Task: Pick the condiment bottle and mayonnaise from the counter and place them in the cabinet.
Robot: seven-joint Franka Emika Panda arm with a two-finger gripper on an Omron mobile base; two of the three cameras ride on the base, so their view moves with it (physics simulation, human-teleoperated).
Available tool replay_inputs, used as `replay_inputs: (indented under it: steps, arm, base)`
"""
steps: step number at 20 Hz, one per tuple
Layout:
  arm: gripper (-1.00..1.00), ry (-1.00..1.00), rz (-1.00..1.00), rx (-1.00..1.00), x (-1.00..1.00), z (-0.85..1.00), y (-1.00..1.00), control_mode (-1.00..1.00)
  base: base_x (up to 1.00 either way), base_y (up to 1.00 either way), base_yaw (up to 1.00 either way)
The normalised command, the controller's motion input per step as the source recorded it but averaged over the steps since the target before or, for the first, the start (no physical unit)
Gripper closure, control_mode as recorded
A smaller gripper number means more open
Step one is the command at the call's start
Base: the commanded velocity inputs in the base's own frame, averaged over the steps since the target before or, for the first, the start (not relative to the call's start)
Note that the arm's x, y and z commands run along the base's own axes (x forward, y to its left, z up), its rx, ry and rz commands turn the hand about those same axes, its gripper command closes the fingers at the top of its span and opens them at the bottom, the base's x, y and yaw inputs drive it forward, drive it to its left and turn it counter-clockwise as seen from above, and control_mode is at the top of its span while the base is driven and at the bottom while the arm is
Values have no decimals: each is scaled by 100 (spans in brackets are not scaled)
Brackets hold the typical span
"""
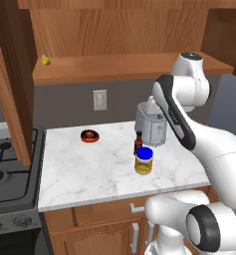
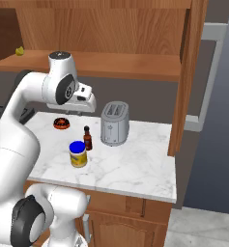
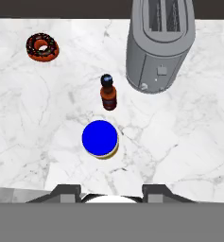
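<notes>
The condiment bottle [image 1: 138,142] [image 2: 88,138] [image 3: 108,93] stands upright on the counter [image 1: 89,169] [image 2: 130,164] just in front of the toaster. Close in front of it stands the mayonnaise [image 1: 144,160] [image 2: 78,154] [image 3: 100,138], a pale-yellow jar with a blue lid. My gripper [image 3: 112,191] [image 2: 78,111] hangs well above both, pointing down, open with nothing between its fingers. In the hand view the blue lid lies just ahead of the fingertips. The cabinet's shelf [image 1: 114,67] [image 2: 116,65] runs above the counter.
A grey toaster [image 1: 152,127] [image 2: 115,124] [image 3: 159,47] stands behind the bottle. A chocolate donut [image 1: 90,135] [image 2: 61,123] [image 3: 42,46] lies to the left. A small yellow fruit [image 1: 46,60] [image 2: 20,50] sits on the shelf's left end. An open cabinet door [image 2: 186,77] hangs at the right; a stove [image 1: 5,174] adjoins the counter's left.
</notes>
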Motion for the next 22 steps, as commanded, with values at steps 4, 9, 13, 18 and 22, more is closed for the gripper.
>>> replay_inputs:
  steps: [4,9,13,18,22]
  arm:
    - [-100,0,0,0,-5,-1,0,-100]
    - [-100,-2,1,-2,-29,-21,0,-100]
    - [-100,-1,1,-3,-39,-36,0,-100]
    - [-100,-1,1,-1,-40,-39,0,-100]
    - [-100,0,1,1,-32,-37,0,-100]
  base:
    - [0,0,0]
    - [0,0,0]
    - [0,0,0]
    - [0,0,0]
    - [0,0,0]
